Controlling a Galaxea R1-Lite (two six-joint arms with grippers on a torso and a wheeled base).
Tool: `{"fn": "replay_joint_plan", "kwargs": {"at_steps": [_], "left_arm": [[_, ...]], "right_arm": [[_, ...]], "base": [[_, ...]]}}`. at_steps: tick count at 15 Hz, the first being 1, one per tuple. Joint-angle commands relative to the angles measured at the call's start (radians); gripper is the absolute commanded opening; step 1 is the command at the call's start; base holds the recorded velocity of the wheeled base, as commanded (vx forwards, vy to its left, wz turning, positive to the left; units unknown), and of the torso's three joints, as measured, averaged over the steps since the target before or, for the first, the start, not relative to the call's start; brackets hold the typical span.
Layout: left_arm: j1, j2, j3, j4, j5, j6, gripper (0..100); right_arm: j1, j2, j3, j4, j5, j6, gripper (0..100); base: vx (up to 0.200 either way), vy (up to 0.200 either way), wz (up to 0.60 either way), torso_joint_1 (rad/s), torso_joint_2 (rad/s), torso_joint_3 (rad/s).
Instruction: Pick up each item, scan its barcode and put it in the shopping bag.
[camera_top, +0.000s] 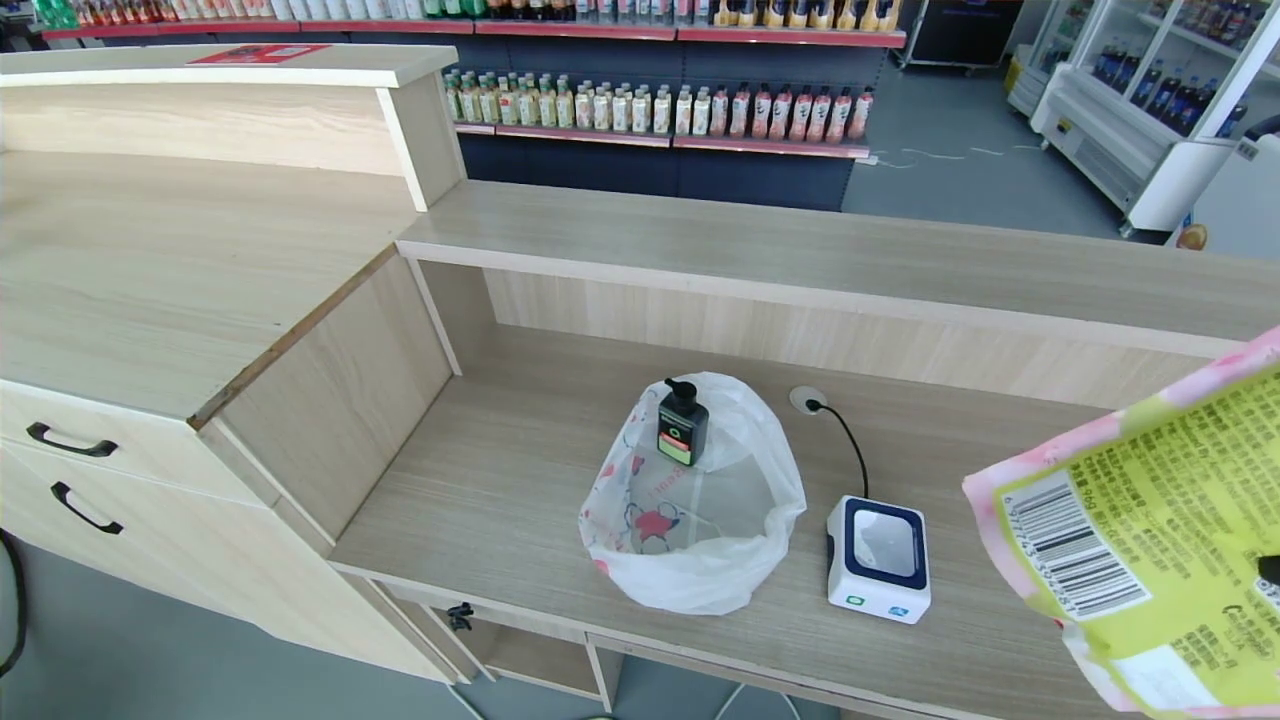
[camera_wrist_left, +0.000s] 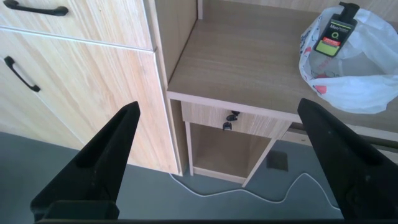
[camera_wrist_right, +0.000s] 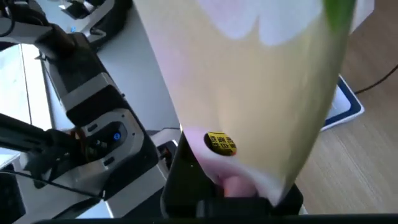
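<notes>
Your right end effector (camera_wrist_right: 233, 190) is clenched on the lower edge of the snack pouch (camera_wrist_right: 249, 74), black fingers either side of it. A round yellow sticker (camera_wrist_right: 221, 143) sits on the pouch just above the grip. In the head view the snack pouch (camera_top: 1150, 540) is held up off the worktop (camera_top: 500, 480), at the right edge, tilted. Its yellow-green printed side faces the camera and the border is pink. The barcode (camera_top: 1075, 545) is on the corner nearest the scanner (camera_top: 880, 560), turned toward the camera.

The scanner is a white box with a dark blue frame round the window. It lies flat on the worktop, just right of the shopping bag (camera_top: 690, 510) and apart from it. You see one blue corner of the scanner (camera_wrist_right: 345, 102) past the pouch in the right wrist view. A black cable (camera_top: 845, 440) runs from it to a round port (camera_top: 808, 400) in the worktop.

The shopping bag is thin white plastic with red print, mouth open, sitting mid worktop. A black pump bottle (camera_top: 682, 425) stands upright inside it at the far side.

Your left end effector (camera_wrist_left: 219, 106) is released, fingers spread wide with nothing between them. It is held high over the grey floor (camera_wrist_left: 149, 199) in front of the drawers (camera_wrist_left: 74, 68) with black handles. From there you see the shopping bag (camera_wrist_left: 348, 68) and the pump bottle (camera_wrist_left: 334, 37) on the worktop.

Behind the counter there is a shelf of bottles (camera_top: 660, 105).
</notes>
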Motion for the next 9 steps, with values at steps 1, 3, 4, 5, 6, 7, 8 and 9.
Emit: {"fn": "replay_joint_plan", "kwargs": {"at_steps": [1,3,4,5,6,7,8,9], "left_arm": [[0.0,0.0,0.0,0.0,0.0,0.0,100],[0.0,0.0,0.0,0.0,0.0,0.0,100],[0.0,0.002,0.0,0.0,0.002,0.0,100],[0.0,0.0,0.0,0.0,0.0,0.0,100],[0.0,0.002,0.0,0.0,0.0,0.0,100],[0.0,0.0,0.0,0.0,0.0,0.0,100],[0.0,0.0,0.0,0.0,0.002,0.0,100],[0.0,0.0,0.0,0.0,0.0,0.0,100]], "right_arm": [[0.0,-0.051,-0.014,0.038,-0.049,0.021,0],[0.002,-0.09,-0.02,0.041,-0.179,0.148,0],[0.011,-0.105,-0.026,0.023,-0.257,0.237,0],[0.022,-0.114,-0.022,-0.025,-0.32,0.3,0],[0.028,-0.117,-0.026,-0.086,-0.369,0.34,0],[0.034,-0.117,-0.026,-0.132,-0.415,0.374,0],[0.057,-0.12,-0.025,-0.252,-0.543,0.449,0],[0.097,-0.117,-0.019,-0.367,-0.669,0.532,0]], "base": [[0.0,0.0,0.0,0.0,0.0,0.0],[0.0,0.0,0.0,0.0,0.0,0.0],[0.0,0.0,0.0,0.0,0.0,0.0],[0.0,0.0,0.0,0.0,0.0,0.0],[0.0,0.0,0.0,0.0,0.0,0.0],[0.0,0.0,0.0,0.0,0.0,0.0],[0.0,0.0,0.0,0.0,0.0,0.0],[0.0,0.0,0.0,0.0,0.0,0.0]]}}
